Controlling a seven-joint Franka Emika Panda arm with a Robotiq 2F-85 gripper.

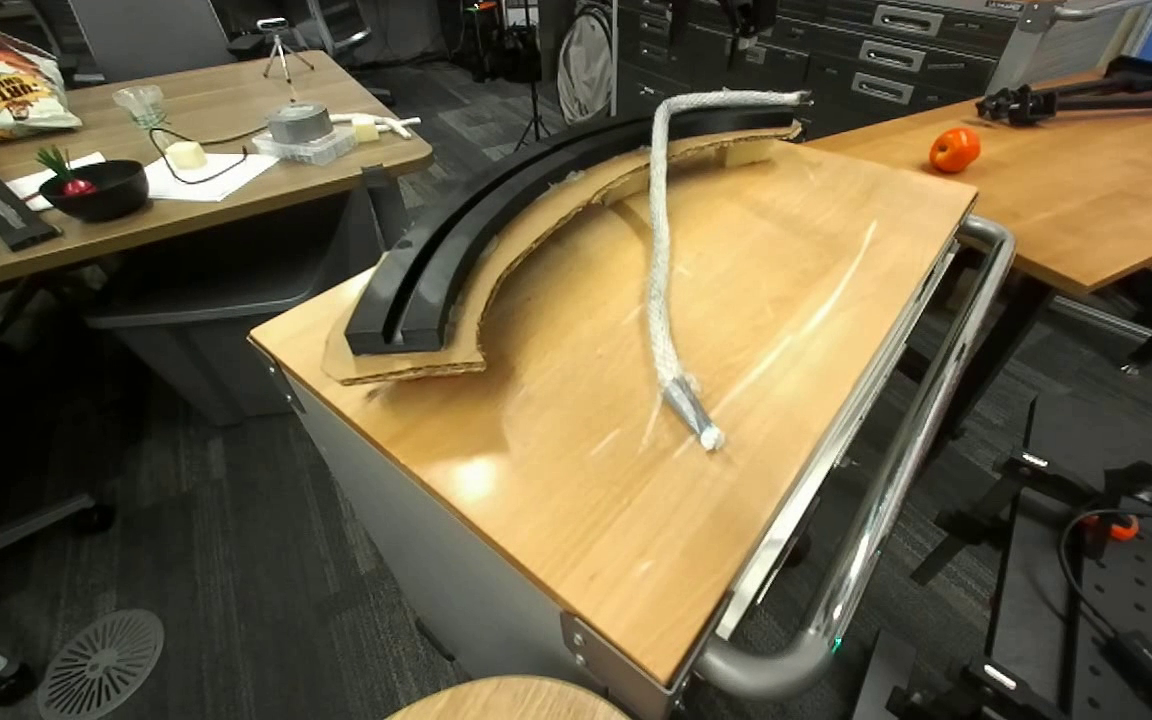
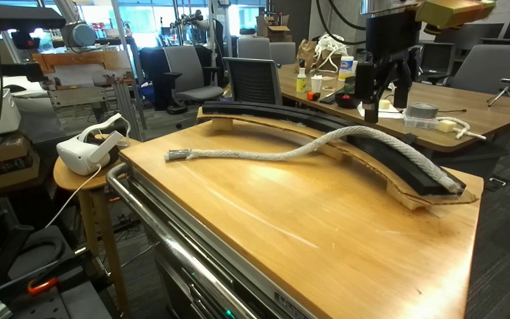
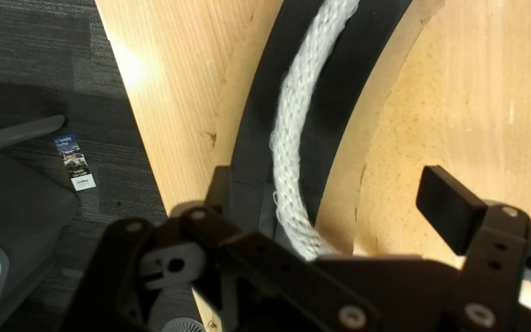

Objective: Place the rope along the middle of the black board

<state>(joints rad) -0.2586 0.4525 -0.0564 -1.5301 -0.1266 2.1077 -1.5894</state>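
Wrist view: the fingers stand wide apart above the rope, which lies along part of the black board; in both exterior views, one taped end rests on the wooden surface.

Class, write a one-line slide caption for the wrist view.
Open fingers above a curved black board, where a pale rope runs along the middle, then bends aside.
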